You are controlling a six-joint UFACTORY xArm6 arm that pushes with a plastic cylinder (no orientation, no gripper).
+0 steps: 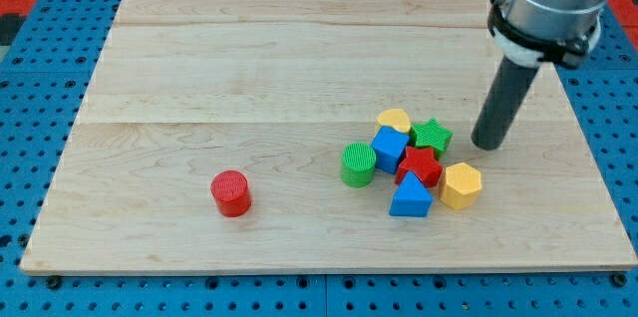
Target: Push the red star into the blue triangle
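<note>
My tip [487,145] is down on the wooden board [249,78], right side of the view, about mid-height. No claw on this rig, so nothing to report as wide, narrow or holding: just a straight dark rod, and the tip touches no block.

Nearest block: green star [432,136], just to the view's left of the tip, small gap between them. Yellow hexagon [462,185] sits below and slightly left of the tip, also apart from it.

Count, eight blocks total:
- red: 2 (one star, one cylinder)
- blue: 2 (one cube, one triangle)
- green: 2 (one star, one cylinder)
- yellow: 2 (one hexagon, one heart-like shape)

Red star [420,166] lies down-left of the tip, with the green star above it and roughly between the two. It sits in the cluster's middle: blue cube [389,148] against its left side, blue triangle [411,197] directly below and appears to touch its lower edge, yellow hexagon just to its right.

Yellow heart [394,119] is at the cluster's top, touching the blue cube and next to the green star. Green cylinder [358,164] is at the cluster's left edge, beside the blue cube.

Red cylinder [231,193] stands alone, well apart to the view's left, near the board's bottom.
</note>
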